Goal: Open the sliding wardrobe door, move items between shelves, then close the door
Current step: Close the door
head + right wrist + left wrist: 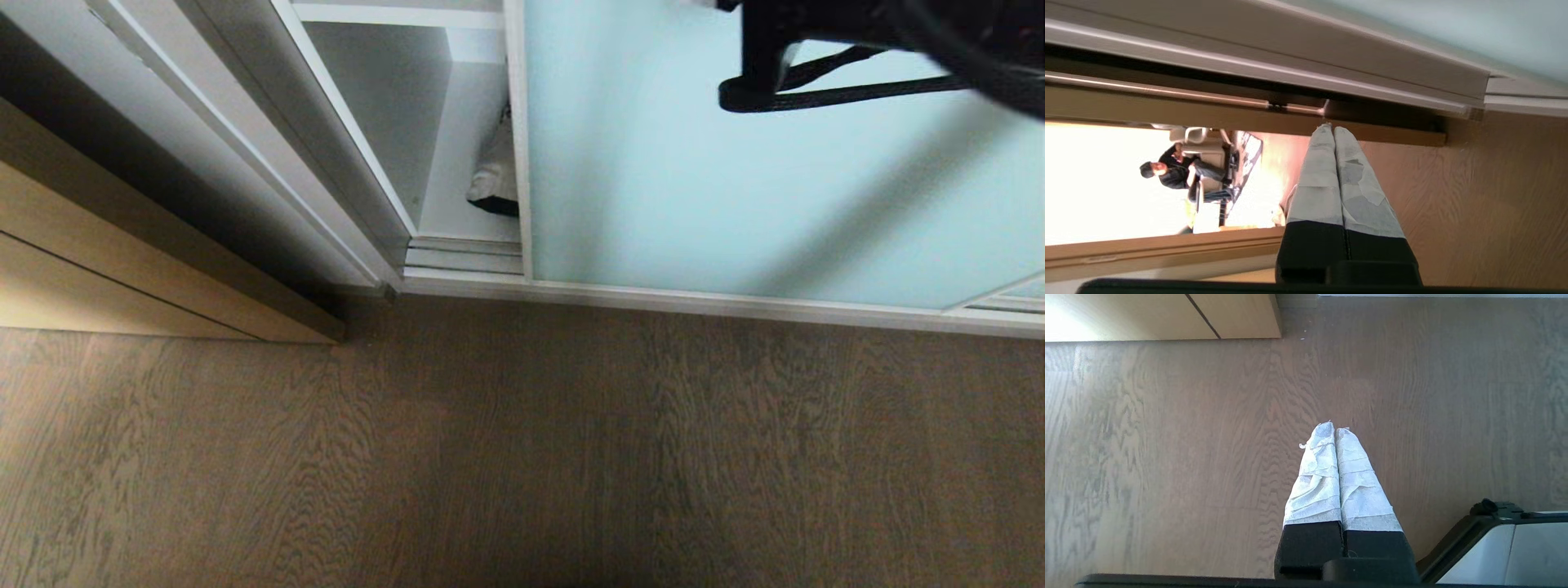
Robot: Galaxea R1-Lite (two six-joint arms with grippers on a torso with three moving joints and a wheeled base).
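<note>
Behind sliding wardrobe door (735,163), cushion (495,184) sits on shelf (457,196); our right gripper (1333,130) & left gripper (1334,428) both pinched together, empty.

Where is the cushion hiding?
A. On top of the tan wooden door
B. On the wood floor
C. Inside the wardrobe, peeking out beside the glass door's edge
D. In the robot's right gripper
C: the cushion sits on the white wardrobe shelf, partly hidden behind the frame of the sliding wardrobe door.
</note>
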